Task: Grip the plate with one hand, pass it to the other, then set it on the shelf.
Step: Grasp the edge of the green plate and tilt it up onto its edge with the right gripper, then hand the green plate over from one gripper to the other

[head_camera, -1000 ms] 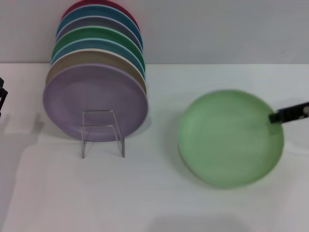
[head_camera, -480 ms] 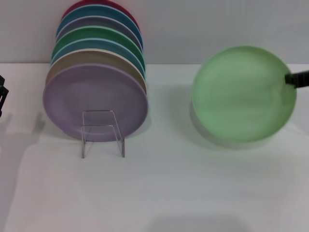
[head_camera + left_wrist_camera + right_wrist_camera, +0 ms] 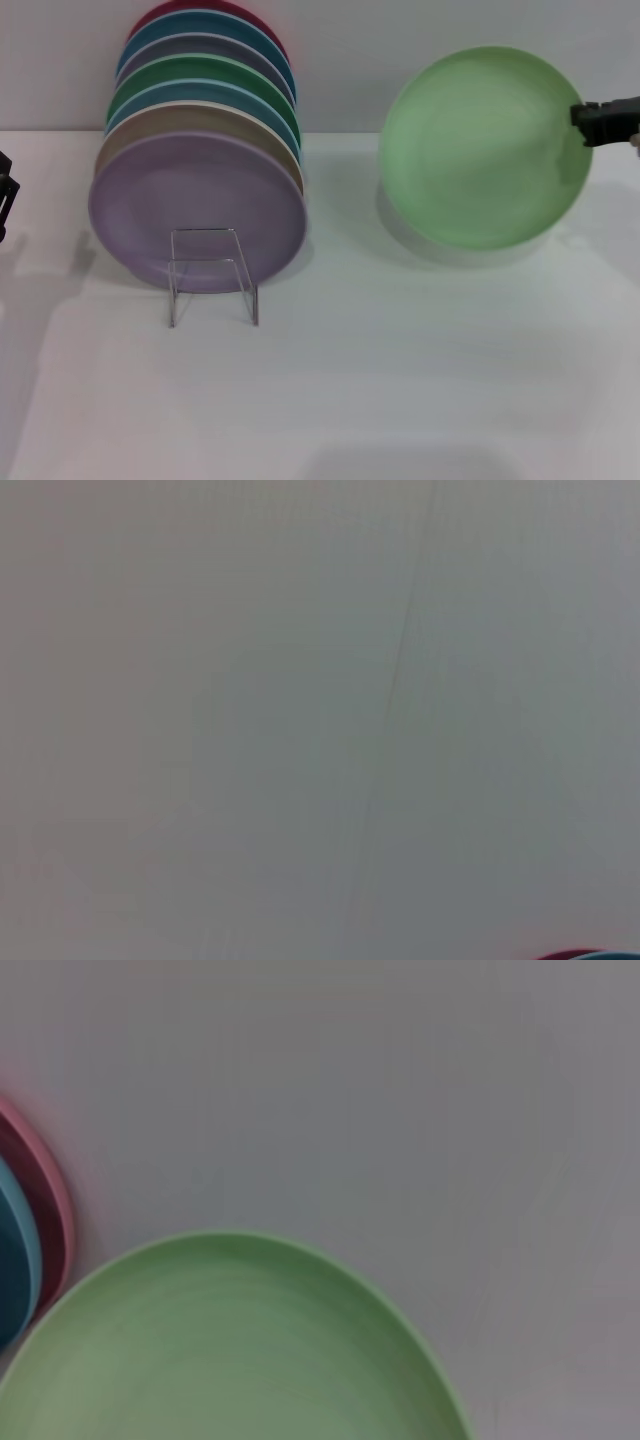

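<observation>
A: Where is the plate [image 3: 482,145] now?

B: It is in the air, on the robot's right side, tilted so that its inner face looks toward the head camera. Its shadow lies on the table [image 3: 400,380] below it, so it touches nothing there.

A: What holds it?

B: The right gripper [image 3: 583,117] is clamped on the rim at the plate's right edge. Only the dark tip is visible, but the fingers are closed on the rim, and the plate hangs from that one point. A grip at the edge leaves the opposite rim free, which seems the reason for it: the other hand needs a place to take hold.

A: And the left gripper [image 3: 5,195]?

B: It is at the far left edge, low, well apart from the plate. Whether its fingers are open cannot be told.

A: Is there room on the shelf [image 3: 212,275]?

B: The wire stand is at the front of a leaning stack [image 3: 200,150] of plates, the lavender plate [image 3: 196,212] being the front one. The mint plate would probably go in front of that.
</observation>
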Controlling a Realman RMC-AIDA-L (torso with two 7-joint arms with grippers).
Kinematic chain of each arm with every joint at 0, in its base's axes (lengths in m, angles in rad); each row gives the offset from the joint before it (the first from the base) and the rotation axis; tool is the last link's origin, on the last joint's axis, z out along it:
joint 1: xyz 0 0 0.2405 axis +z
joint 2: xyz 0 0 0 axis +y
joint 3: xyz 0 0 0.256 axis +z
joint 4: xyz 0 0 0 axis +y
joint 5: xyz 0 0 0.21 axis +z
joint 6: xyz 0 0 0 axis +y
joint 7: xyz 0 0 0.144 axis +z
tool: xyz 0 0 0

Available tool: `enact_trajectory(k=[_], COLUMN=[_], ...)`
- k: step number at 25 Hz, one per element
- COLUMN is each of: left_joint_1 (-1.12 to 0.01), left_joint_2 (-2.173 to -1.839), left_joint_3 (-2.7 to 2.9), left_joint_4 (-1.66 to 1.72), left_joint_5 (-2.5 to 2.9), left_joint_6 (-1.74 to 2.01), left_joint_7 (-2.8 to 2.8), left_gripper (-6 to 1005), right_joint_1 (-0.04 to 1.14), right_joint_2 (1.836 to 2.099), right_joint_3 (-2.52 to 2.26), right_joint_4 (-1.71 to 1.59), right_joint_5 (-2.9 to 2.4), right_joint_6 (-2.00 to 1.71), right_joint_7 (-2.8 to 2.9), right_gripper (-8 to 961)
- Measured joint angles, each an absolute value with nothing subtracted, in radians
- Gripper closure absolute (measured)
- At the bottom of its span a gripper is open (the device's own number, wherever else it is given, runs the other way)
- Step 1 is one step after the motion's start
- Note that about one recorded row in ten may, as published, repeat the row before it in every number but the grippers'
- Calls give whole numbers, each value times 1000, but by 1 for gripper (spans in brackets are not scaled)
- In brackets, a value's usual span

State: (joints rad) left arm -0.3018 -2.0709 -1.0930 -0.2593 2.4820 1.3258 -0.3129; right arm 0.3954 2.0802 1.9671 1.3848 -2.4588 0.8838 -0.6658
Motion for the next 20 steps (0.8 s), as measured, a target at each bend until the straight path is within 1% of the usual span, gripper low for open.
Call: enact_trajectory(k=[12,20], left_joint_1=[-295,-294], left_joint_2=[-2070,-2069], left_joint_3=[-1095,-1097], left_joint_4=[-259,-258], left_joint_5=[2482,2482], left_joint_6=[1332,1333], left_joint_7=[-313,-313], left_gripper=[240,243], right_joint_1=[312,222], right_joint_2=[2080,2084], right_joint_3=[1769,1599], right_joint_4=[1430,1445], right_joint_5=[-2527,-2618], right_joint_6=[612,339], right_joint_7=[-666,-669], right_gripper=[936,936])
